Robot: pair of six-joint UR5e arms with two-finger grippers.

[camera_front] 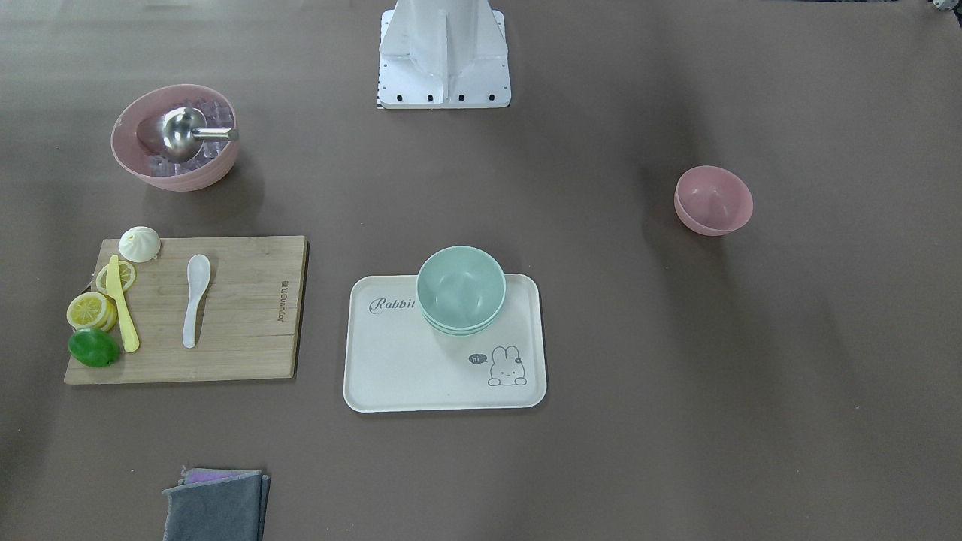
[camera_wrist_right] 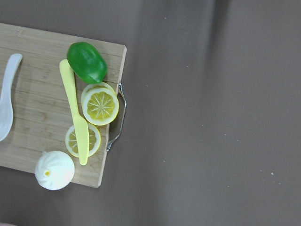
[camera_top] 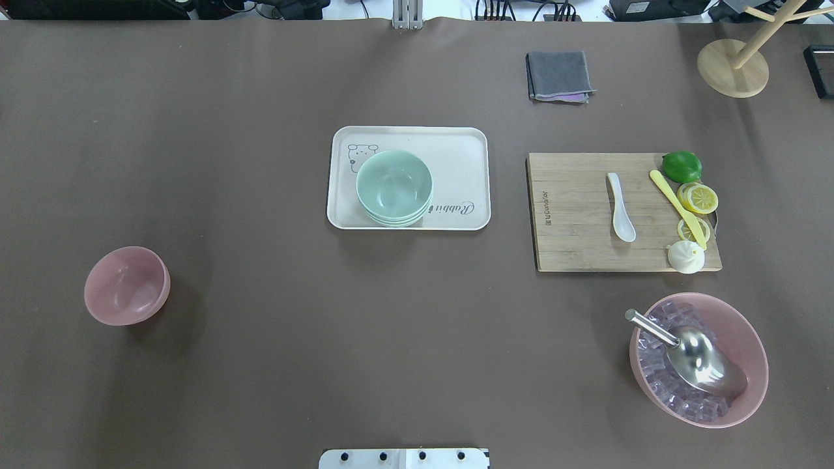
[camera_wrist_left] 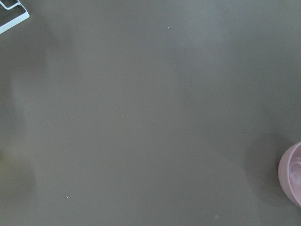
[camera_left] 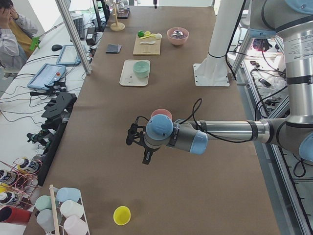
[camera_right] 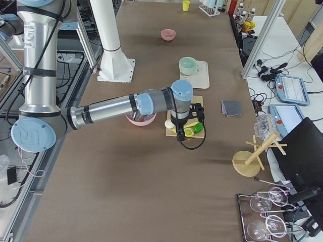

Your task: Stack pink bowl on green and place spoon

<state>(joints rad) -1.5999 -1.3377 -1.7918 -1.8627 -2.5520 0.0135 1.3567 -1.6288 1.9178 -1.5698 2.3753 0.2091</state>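
Note:
A small pink bowl (camera_top: 126,285) stands alone on the brown table at the robot's left; it also shows at the right edge of the left wrist view (camera_wrist_left: 292,174). A stack of green bowls (camera_top: 393,187) sits on a white rabbit tray (camera_top: 456,150) at the table's middle. A white spoon (camera_top: 620,206) lies on a wooden cutting board (camera_top: 573,221) at the right. My left gripper (camera_left: 138,144) hovers high beside the pink bowl. My right gripper (camera_right: 187,126) hovers over the board's outer end. Both show only in the side views, and both are open.
On the board lie a lime (camera_top: 681,166), lemon slices (camera_top: 698,198), a yellow knife (camera_top: 677,208) and a white bun (camera_top: 685,256). A large pink bowl (camera_top: 749,345) with ice cubes and a metal scoop stands near the robot's right. A grey cloth (camera_top: 559,76) and wooden stand (camera_top: 733,67) are far.

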